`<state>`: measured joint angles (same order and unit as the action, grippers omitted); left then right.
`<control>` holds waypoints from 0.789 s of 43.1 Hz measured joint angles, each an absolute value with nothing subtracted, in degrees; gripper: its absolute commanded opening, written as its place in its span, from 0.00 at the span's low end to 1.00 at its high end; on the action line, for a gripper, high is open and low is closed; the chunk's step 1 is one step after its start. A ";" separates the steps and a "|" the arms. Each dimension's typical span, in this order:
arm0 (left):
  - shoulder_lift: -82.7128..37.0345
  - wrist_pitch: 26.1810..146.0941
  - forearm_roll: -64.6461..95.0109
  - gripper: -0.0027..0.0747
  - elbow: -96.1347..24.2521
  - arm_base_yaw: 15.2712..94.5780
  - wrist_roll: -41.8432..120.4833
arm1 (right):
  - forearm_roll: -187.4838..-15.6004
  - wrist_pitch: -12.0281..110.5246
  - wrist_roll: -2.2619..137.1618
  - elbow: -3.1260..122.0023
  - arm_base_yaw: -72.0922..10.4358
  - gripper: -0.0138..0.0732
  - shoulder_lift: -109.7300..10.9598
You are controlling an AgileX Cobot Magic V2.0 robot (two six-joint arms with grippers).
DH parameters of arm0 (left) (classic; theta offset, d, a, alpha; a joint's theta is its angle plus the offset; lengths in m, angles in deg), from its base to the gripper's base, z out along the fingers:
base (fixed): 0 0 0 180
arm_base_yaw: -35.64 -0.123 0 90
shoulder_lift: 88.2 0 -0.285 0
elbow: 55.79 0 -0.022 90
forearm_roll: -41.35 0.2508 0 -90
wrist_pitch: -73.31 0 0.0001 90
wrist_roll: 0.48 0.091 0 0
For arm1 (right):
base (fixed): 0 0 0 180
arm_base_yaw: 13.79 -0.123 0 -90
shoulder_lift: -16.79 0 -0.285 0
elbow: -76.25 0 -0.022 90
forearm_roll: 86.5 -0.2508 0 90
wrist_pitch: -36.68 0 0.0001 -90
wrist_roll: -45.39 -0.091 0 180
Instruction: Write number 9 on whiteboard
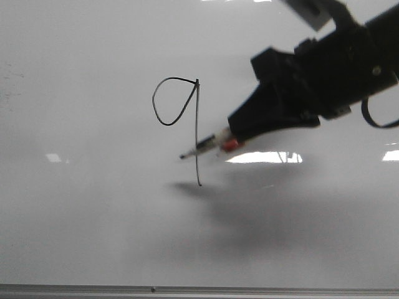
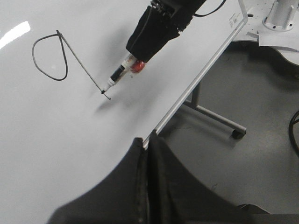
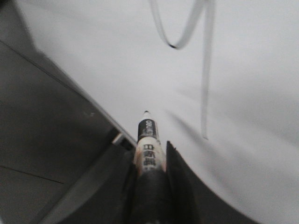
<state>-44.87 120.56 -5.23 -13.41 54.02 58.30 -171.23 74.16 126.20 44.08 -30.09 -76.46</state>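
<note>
The number 9 is drawn in thin black line on the whiteboard, a loop on the left joined to a long straight stem. My right gripper reaches in from the upper right, shut on a marker. The marker's tip lies just left of the stem's lower part, its shadow apart from it below. The 9 and marker show in the left wrist view. My left gripper is shut and empty by the board's edge. In the right wrist view the marker points at the board beside the stem.
The board's thin grey metal frame runs along the bottom edge. In the left wrist view the frame borders grey floor with a stand leg, and a white robot base lies beyond.
</note>
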 measured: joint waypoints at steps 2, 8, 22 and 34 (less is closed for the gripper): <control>-44.87 120.56 -6.24 0.01 -13.41 54.02 58.30 | -168.89 77.74 126.20 45.47 -30.09 0.09 -74.36; -43.53 123.39 -6.77 0.15 -14.99 54.02 58.30 | -158.04 84.52 126.39 50.16 -31.56 0.09 -70.31; -32.26 131.97 -5.66 0.48 -23.42 57.38 65.95 | -145.23 90.92 126.10 58.22 -44.96 0.09 -69.11; -29.52 129.19 -0.09 0.47 -23.56 64.22 67.75 | -144.99 94.42 123.72 62.19 -50.00 0.09 -69.11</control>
<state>-29.52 129.19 -0.09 -23.56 64.22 67.75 -144.99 94.42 123.72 62.19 -50.00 -69.11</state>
